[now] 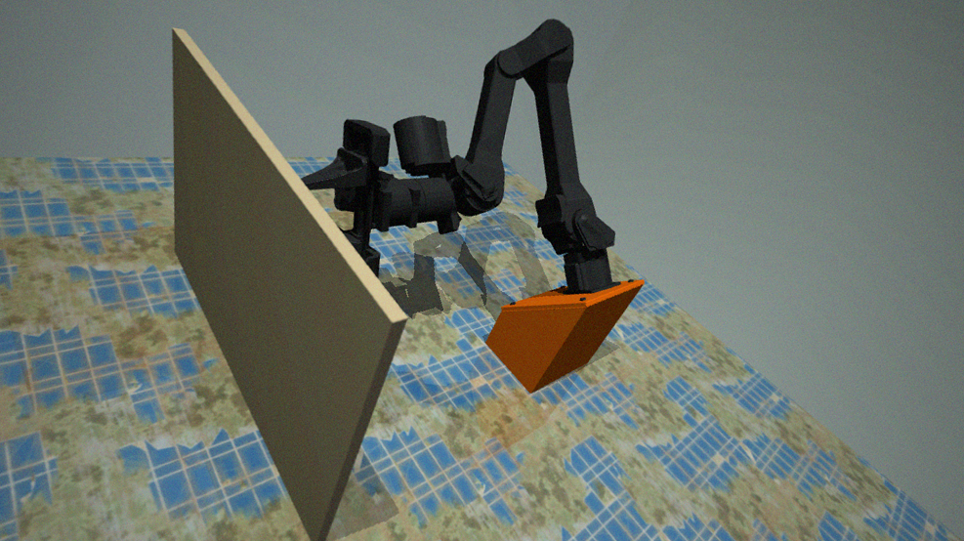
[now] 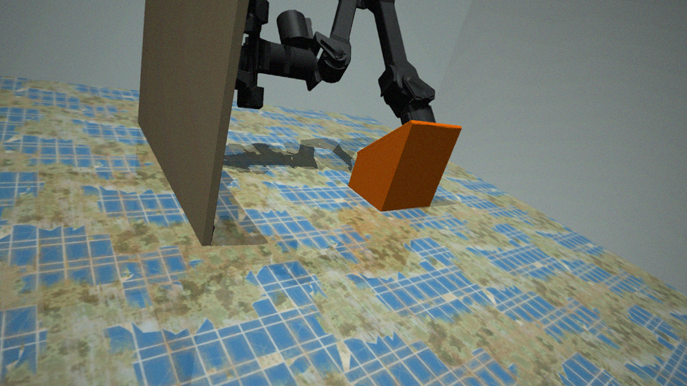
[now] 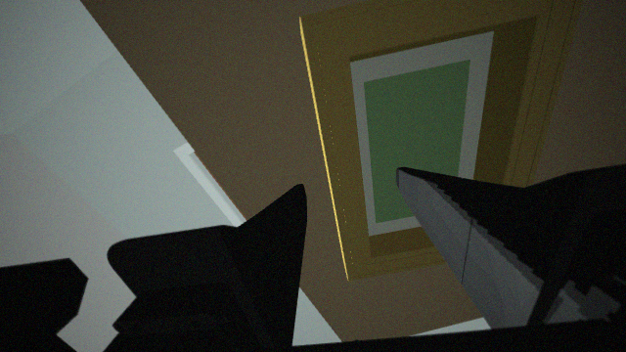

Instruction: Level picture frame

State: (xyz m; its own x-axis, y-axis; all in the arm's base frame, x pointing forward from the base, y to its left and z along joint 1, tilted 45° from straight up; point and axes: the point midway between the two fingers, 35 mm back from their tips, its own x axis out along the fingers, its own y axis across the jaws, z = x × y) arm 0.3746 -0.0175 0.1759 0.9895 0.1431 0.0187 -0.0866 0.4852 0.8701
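Wrist view has the one picture frame point(image 3: 333, 147) on the brown face of the upright panel point(image 1: 268, 249) point(image 2: 183, 82) point(image 3: 220, 98), and inside its gold border there's a pale mat point(image 3: 359, 132) around a plain green picture point(image 3: 416, 127). The frame looks tilted against the panel's edge. As for the gripper point(image 1: 344, 195) point(image 2: 244, 49) point(image 3: 349, 183), its two fingers are spread partway, nothing pinched between them, and one overlaps the picture in that view; can't tell if it's touching. Count-wise: one arm point(image 1: 559, 130) point(image 2: 393, 34), one panel, and one orange block point(image 1: 537, 336) point(image 2: 414, 170) down by the arm's foot.
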